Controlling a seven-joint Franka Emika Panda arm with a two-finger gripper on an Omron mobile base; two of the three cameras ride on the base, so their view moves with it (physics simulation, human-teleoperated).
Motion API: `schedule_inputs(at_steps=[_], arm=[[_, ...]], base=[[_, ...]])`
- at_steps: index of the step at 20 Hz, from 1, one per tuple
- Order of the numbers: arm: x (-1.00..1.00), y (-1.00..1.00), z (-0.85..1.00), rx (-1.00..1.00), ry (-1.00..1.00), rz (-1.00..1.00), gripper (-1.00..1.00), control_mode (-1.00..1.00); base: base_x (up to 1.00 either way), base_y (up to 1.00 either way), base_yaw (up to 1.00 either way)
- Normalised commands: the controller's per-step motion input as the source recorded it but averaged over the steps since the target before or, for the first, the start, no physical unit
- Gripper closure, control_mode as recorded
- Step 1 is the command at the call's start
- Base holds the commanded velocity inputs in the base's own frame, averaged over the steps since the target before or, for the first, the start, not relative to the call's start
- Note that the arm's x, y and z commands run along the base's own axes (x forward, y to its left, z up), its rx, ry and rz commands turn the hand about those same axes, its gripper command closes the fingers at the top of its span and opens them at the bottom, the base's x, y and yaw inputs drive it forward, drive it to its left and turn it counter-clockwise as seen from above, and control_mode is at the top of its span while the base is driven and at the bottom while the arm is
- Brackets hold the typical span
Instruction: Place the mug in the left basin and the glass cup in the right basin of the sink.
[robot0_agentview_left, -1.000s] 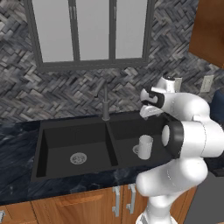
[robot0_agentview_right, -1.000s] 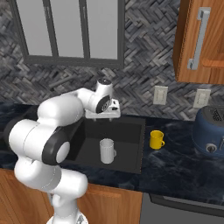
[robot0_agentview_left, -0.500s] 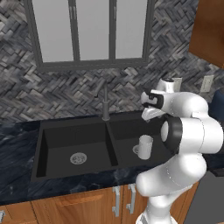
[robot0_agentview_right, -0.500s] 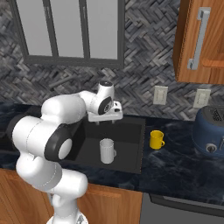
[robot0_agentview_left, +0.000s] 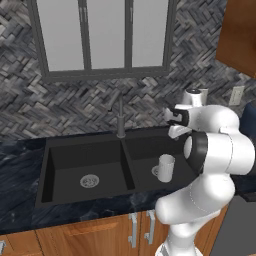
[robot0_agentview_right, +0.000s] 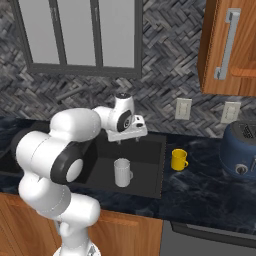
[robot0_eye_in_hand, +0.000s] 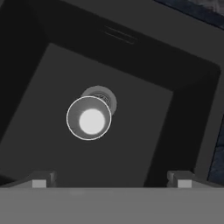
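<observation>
Above the right basin (robot0_agentview_right: 145, 162) your gripper (robot0_agentview_right: 127, 136) hangs with its jaws spread wide and nothing between them. Seen along the hand, the two fingertips (robot0_eye_in_hand: 39, 181) stand far apart at the bottom edge, and the cup (robot0_eye_in_hand: 89, 118) sits straight below, upright, its round mouth facing the camera and partly covering the silver drain (robot0_eye_in_hand: 106, 97) behind it.

The cup (robot0_agentview_right: 121, 172) stands on the basin floor, clear of the walls, apart from the gripper. By that evidence, the cup half of the task reads as done; I judge the mug to be what remains.

The mug (robot0_agentview_right: 178, 159) stands upright on the dark countertop (robot0_agentview_right: 210, 190), just beyond the sink's right rim. From the gripper it lies to the robot's right and lower. Its handle points right, away from the sink, toward the toaster (robot0_agentview_right: 242, 157). Its long axis is vertical, so a descent from above should suit it; which way to turn the jaws against the handle I cannot settle from these views.

The coming move, as I judge it, turns on one relation: the mug is on the right of the gripper, while its target, the left basin (robot0_agentview_left: 87, 167), lies on the opposite side, past the divider (robot0_agentview_left: 127, 165) and the faucet (robot0_agentview_left: 120, 117). You will reach right first, then carry back leftward across the cup. Keep the carry high enough to pass over the cup's rim and forward of the faucet.
</observation>
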Motion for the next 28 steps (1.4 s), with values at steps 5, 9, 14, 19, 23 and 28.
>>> schedule_inputs(at_steps=[5, 9, 14, 19, 23, 28], arm=[[0.0, -0.45, 0.0, -0.08, 0.0, 0.0, -1.0, -1.0], [0.0, -0.4, 0.0, -0.08, 0.0, 0.0, -1.0, -1.0], [0.0, -0.37, 0.0, -0.07, 0.0, 0.0, -1.0, -1.0], [0.0, -0.4, 0.0, -0.07, 0.0, 0.0, -1.0, -1.0], [0.0, -0.42, 0.0, -0.08, 0.0, 0.0, -1.0, -1.0], [0.0, -0.38, -0.02, -0.03, 0.0, -0.02, -1.0, -1.0]], base=[[0.0, 0.0, 0.0], [0.0, 0.0, 0.0], [0.0, 0.0, 0.0], [0.0, 0.0, 0.0], [0.0, 0.0, 0.0], [0.0, 0.0, 0.0]])
